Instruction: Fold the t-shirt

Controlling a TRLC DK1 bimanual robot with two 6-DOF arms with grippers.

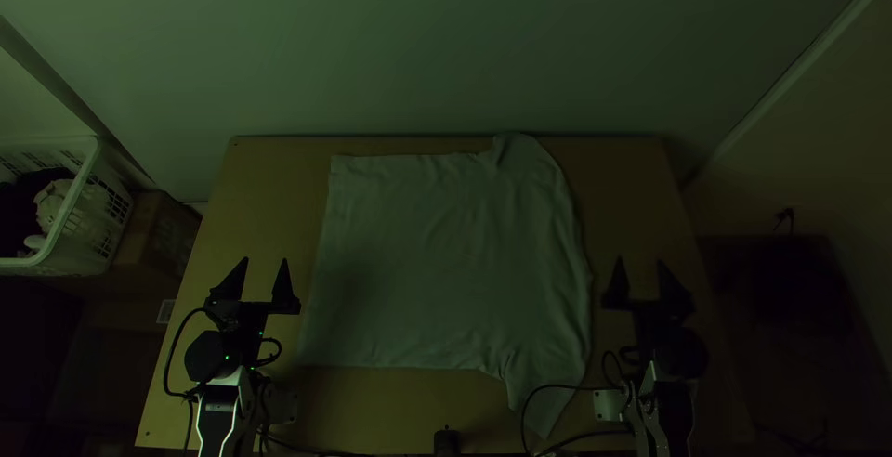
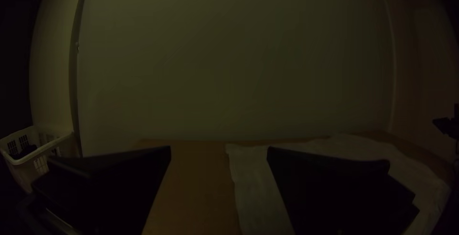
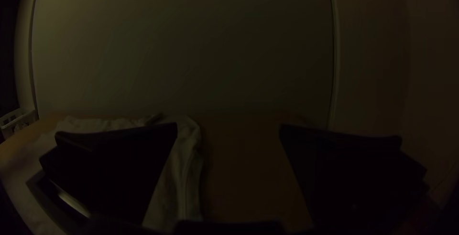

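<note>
Left end effector (image 1: 265,262) and right end effector (image 1: 641,260), folks, both spread wide, nothing between the fingers of either one! Left is at the shirt's hem side, right is at the collar side, each near the cloth, and in the top view both point toward the table's far side.

Behind it all rises the big plain pale wall (image 1: 418,39). Then comes the broad light wooden table (image 1: 265,178), bare wood showing down both flanks.

And here's our star: the pale, soft fabric t-shirt (image 1: 437,262), spread out across the middle of the table, unfolded, with gentle wrinkles. It lies sideways, its straight hem toward the left arm, its rounded, more rumpled shoulder end toward the right arm. One sleeve (image 1: 523,150) stretches up to the table's far edge; the other sleeve (image 1: 539,406) slants down toward the near edge.

Off to the left, beside the table, there's a white plastic slatted basket (image 1: 74,254) with dark cloth (image 1: 19,220) and pale cloth (image 1: 51,202) inside, a brown box (image 1: 160,234) right by it. Smallest of all, a short black cylinder (image 1: 447,442) at the table's near edge!
</note>
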